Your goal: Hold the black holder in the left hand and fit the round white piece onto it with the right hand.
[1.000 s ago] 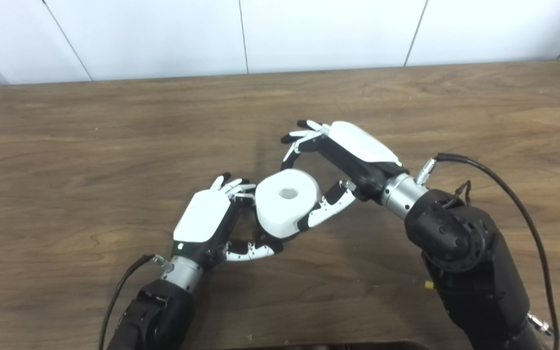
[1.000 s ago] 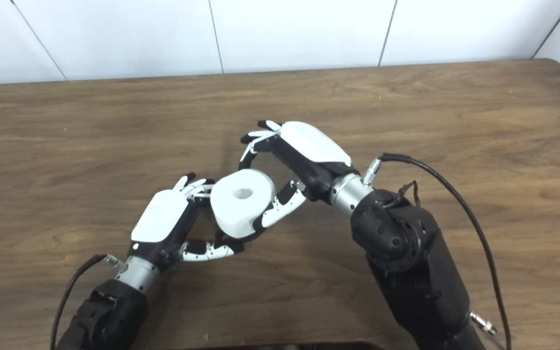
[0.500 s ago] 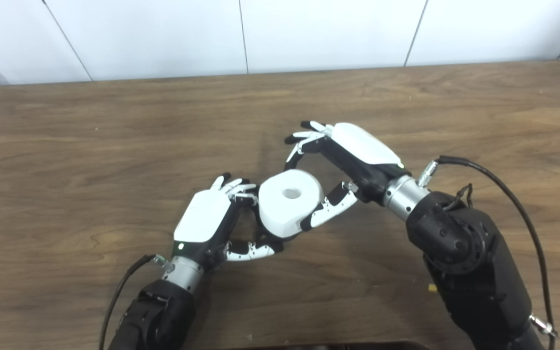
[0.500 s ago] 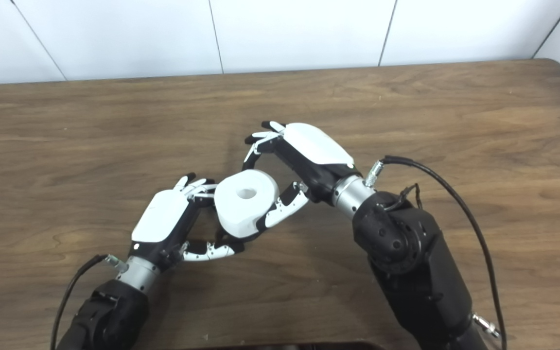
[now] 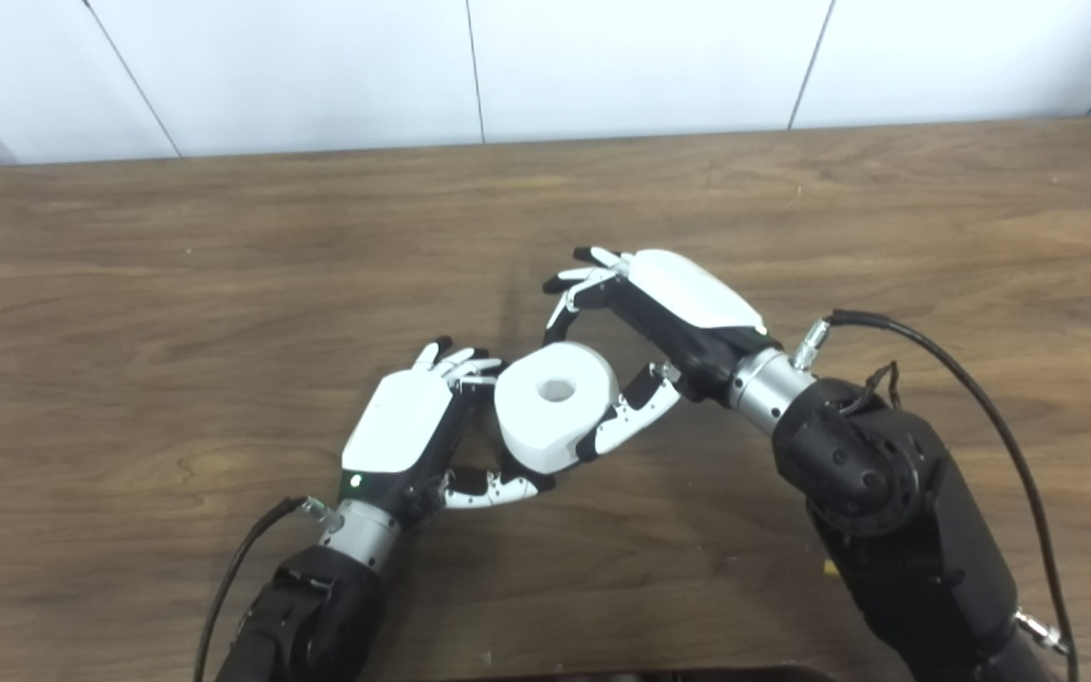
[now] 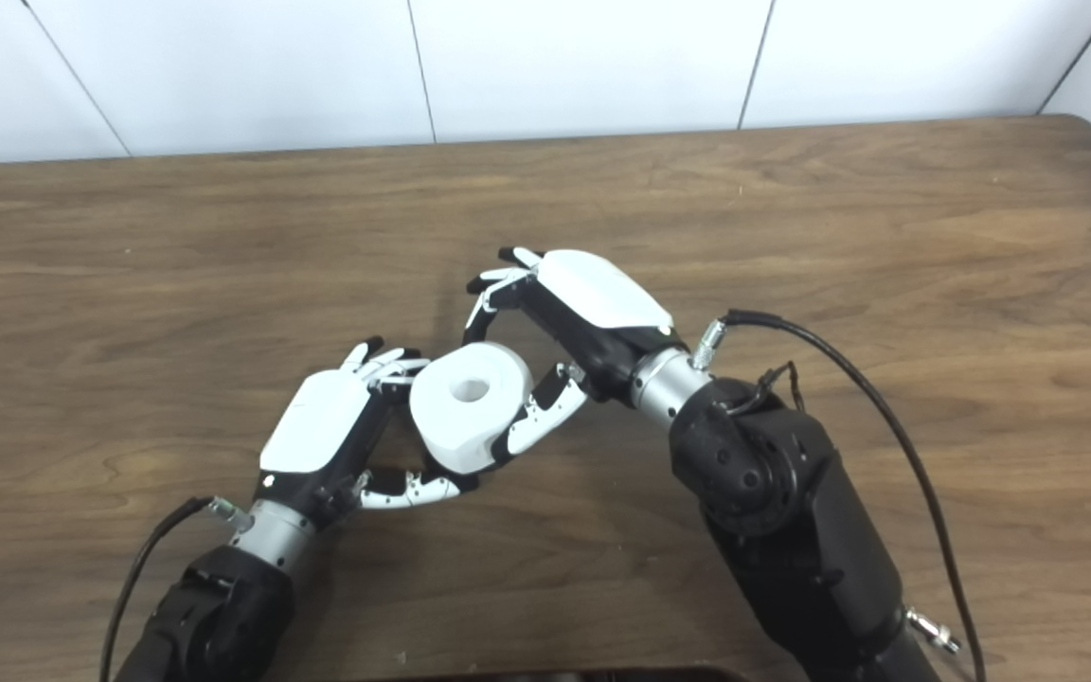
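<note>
The round white piece with a centre hole sits tilted between my two hands above the wooden table. My right hand holds it: the thumb presses its lower right side and one finger reaches its far edge, the others held open. My left hand is curled against the piece's left side, with its thumb underneath. The black holder lies inside that grip, almost wholly hidden by the white piece and the fingers.
A black cable loops from my right wrist along the forearm. A thinner cable runs from my left wrist. A white panelled wall stands behind the table's far edge.
My right hand has brought the white piece slightly down and to the left, closer into the left hand. The left hand has stayed where it was.
</note>
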Motion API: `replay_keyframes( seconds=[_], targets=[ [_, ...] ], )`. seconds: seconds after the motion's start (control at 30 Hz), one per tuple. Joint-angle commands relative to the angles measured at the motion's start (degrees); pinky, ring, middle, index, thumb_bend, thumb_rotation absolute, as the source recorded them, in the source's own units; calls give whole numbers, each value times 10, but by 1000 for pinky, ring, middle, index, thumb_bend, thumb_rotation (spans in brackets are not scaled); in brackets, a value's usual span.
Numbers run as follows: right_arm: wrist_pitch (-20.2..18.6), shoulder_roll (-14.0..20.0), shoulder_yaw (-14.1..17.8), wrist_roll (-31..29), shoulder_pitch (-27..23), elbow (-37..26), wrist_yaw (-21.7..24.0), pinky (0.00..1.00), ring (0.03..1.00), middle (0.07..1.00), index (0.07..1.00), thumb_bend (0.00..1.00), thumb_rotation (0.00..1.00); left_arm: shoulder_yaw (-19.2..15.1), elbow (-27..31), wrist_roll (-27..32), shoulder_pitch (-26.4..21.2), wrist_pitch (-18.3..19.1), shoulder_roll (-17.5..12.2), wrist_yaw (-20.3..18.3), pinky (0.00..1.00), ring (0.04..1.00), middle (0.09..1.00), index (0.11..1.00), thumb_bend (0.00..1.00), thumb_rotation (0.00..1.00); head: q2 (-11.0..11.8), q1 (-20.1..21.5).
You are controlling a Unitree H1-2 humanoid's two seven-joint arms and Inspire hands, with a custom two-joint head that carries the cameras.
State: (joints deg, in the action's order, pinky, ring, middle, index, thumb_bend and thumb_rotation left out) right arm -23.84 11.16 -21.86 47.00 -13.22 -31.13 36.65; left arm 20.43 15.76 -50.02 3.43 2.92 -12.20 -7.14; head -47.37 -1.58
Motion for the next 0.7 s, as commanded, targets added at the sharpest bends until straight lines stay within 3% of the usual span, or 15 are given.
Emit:
replay_keyframes(
  seconds=[0.0,0.67],
  targets=[
    [17,-4,-3,1,-18,-6,-10,1000,971,852,481,526,137,7,-8,-11,-2,-2,0,-3,1000,887,801,488,521,52,0,-1],
    [20,11,-4,8,-21,-2,-10,1000,975,854,490,525,149,8,-8,-12,-3,-1,0,-5,1000,891,804,488,520,53,2,4]
  ],
)
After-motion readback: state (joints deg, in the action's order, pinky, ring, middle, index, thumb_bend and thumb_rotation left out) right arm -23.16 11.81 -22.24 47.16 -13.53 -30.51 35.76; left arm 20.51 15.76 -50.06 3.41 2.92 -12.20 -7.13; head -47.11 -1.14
